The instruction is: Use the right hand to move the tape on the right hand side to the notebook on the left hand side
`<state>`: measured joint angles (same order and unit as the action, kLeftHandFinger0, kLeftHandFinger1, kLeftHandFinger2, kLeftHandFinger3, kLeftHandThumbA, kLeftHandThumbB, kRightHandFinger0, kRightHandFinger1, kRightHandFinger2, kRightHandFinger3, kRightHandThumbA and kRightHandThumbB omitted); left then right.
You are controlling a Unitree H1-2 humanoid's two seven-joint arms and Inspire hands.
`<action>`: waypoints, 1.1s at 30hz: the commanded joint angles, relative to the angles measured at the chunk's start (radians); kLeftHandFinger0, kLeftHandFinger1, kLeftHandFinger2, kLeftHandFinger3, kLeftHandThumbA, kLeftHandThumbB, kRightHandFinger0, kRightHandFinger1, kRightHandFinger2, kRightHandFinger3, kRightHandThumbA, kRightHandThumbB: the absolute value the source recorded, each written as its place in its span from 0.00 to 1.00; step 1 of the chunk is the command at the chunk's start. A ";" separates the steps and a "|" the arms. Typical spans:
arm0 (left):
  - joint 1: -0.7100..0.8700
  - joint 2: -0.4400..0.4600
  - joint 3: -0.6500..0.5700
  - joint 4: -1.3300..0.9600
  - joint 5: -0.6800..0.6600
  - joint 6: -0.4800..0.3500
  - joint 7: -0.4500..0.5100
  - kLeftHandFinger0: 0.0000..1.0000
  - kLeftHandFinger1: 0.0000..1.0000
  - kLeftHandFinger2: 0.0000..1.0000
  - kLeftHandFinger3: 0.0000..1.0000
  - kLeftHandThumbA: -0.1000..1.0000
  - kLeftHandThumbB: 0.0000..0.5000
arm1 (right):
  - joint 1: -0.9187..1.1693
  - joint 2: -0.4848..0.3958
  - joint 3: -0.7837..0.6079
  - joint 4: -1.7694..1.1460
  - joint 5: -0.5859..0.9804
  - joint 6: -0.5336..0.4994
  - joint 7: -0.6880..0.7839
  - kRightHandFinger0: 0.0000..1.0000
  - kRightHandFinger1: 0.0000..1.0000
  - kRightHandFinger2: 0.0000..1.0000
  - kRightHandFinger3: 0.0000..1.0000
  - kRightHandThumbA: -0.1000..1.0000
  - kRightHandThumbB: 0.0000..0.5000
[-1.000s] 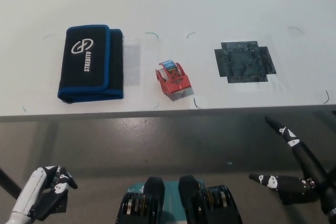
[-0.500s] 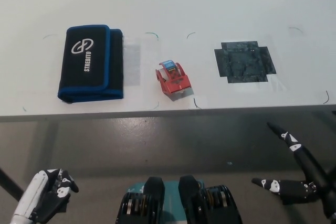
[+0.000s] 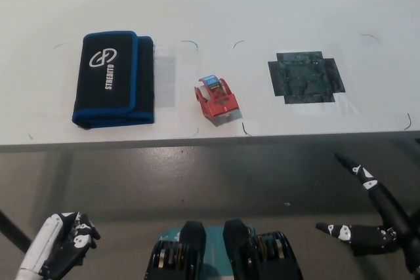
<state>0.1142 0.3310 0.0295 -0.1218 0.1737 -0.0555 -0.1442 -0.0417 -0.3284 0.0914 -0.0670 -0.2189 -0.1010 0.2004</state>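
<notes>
A small red tape dispenser (image 3: 216, 100) lies on the white table (image 3: 262, 4), near its front edge at the middle. To its left lies a black folded case with blue trim and white lettering (image 3: 113, 78), where a notebook would be. My black right hand (image 3: 367, 218) is open below the table edge at the lower right, well apart from the tape. My white left hand (image 3: 60, 247) rests at the lower left with its fingers curled on nothing.
A square patch of black tape (image 3: 306, 77) is stuck to the table right of the dispenser. Small pen marks dot the tabletop. The table's front edge (image 3: 210, 142) runs across the middle, with grey floor below.
Both hands have sunk slightly lower in the picture. The things on the table have not moved.
</notes>
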 commanded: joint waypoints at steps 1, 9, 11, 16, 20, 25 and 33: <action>-0.010 0.006 -0.004 -0.003 -0.011 -0.036 -0.002 0.21 0.21 0.29 0.46 0.63 0.00 | -0.018 -0.024 -0.009 -0.017 -0.009 -0.003 0.001 1.00 1.00 1.00 1.00 1.00 0.22; -0.012 0.010 -0.007 -0.004 -0.021 -0.036 -0.006 0.21 0.22 0.28 0.46 0.62 0.00 | -0.021 -0.027 -0.008 -0.007 -0.020 -0.012 -0.006 1.00 1.00 1.00 1.00 1.00 0.20; -0.011 0.010 -0.007 -0.007 -0.018 -0.032 -0.005 0.22 0.22 0.30 0.47 0.63 0.00 | -0.019 -0.027 -0.008 -0.014 -0.015 -0.002 -0.001 1.00 1.00 1.00 1.00 1.00 0.21; -0.011 0.007 -0.004 -0.023 -0.025 -0.015 -0.004 0.25 0.25 0.39 1.00 0.57 0.00 | -0.022 -0.025 -0.010 -0.023 -0.012 0.020 0.004 1.00 1.00 1.00 1.00 1.00 0.24; -0.009 0.008 -0.005 -0.026 -0.029 -0.015 -0.007 0.26 0.26 0.40 1.00 0.57 0.00 | -0.022 -0.028 -0.009 -0.021 -0.008 0.007 0.005 1.00 1.00 1.00 1.00 1.00 0.22; -0.007 0.007 -0.004 -0.023 -0.030 -0.024 -0.004 0.26 0.26 0.41 1.00 0.54 0.00 | -0.021 -0.030 -0.009 -0.025 -0.008 0.016 0.007 1.00 1.00 1.00 1.00 1.00 0.21; -0.008 0.009 -0.006 -0.020 -0.031 -0.029 -0.005 0.26 0.25 0.39 1.00 0.55 0.00 | -0.022 -0.029 -0.010 -0.015 -0.006 0.005 0.002 1.00 1.00 1.00 1.00 1.00 0.22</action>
<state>0.1132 0.3310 0.0229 -0.1229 0.1566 -0.0553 -0.1447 -0.0445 -0.3376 0.0908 -0.0670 -0.2261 -0.0872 0.2005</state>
